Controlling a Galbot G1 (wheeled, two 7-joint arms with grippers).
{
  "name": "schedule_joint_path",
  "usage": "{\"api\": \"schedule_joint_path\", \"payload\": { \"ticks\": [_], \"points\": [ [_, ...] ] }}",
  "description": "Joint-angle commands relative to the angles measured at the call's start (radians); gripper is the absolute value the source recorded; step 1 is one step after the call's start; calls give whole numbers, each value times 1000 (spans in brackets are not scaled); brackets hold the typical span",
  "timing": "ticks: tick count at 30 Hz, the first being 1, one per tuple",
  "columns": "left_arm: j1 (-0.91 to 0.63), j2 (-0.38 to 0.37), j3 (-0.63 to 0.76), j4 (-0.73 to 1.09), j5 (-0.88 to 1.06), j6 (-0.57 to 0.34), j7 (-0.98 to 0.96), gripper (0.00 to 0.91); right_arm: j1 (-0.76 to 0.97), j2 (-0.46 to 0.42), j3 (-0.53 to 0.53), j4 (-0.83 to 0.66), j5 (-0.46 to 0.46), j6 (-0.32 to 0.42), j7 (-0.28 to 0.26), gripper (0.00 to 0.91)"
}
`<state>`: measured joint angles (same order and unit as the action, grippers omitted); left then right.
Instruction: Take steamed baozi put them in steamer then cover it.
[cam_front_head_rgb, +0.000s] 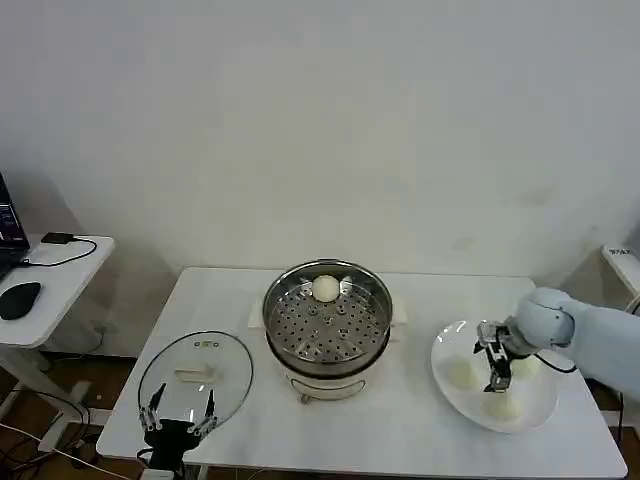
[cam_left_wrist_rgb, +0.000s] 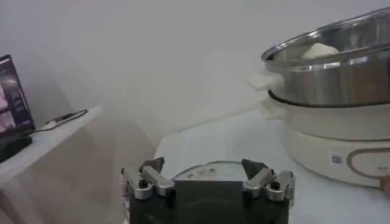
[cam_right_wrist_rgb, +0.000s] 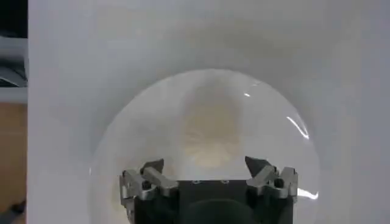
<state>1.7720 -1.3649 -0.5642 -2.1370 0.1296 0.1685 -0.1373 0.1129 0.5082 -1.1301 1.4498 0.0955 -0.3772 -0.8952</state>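
Right gripper open over a baozi (on plate).

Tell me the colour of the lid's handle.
Pale cream, an oblong handle at the centre of the clear glass lid; the head view shows it best.

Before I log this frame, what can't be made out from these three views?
- Head view: the right gripper hangs over the white plate, and its arm hides part of the plate, so the baozi count there is uncertain.
- Right wrist view: a baozi below the open fingers is blurred, so contact cannot be judged.
- Left wrist view: the steamer is cut off by the edge; its rim hides most of the baozi inside.
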Motion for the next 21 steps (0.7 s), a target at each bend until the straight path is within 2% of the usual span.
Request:
{"api": "schedule_joint_path", "payload": {
  "ticks": [1, 4, 7, 11, 21],
  "points": [
    [0, 1, -1, 2, -1, -1, 1, 907, -76, 58, 61, -60, -10, 7, 6, 907],
    [2, 2, -1, 1, -1, -1, 2, 907, -81, 74, 67, -64, -4, 3, 8, 887],
    [1, -1, 0, 1, 0, -1, 2, 907, -84, 81, 66, -64, -5, -3, 7, 736],
    [1, -2, 0, 2, -1, -2, 2, 907, -81, 80, 66, -67, -11, -10, 8, 685],
    [0, -4, 2, 4, -2, -2, -1, 907, 0, 44, 52, -33, 6, -9, -5, 655]
  ]
}}
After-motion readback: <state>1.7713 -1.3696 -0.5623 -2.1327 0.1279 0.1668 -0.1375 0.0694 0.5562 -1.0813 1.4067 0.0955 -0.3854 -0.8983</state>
